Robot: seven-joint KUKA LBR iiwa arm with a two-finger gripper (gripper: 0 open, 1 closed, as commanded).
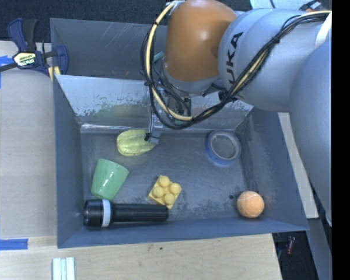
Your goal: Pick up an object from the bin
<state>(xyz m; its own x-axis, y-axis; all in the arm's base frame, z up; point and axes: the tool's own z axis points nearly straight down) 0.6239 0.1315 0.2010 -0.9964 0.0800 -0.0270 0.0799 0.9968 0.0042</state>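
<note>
My gripper (152,136) reaches down from under the orange cover at the back of the bin; one dark fingertip touches the right end of a pale yellow-green rounded lump (134,143) lying near the back wall, left of centre. A blue tape roll (223,147) lies flat to the right of the gripper. In front of the lump a light green cup (108,179) lies tipped on its side.
A yellow knobbly block (165,191) sits at the front centre, a black cylinder with a white band (125,213) lies along the front wall, and an orange ball (250,204) rests at the front right. The arm hangs over the bin's back right.
</note>
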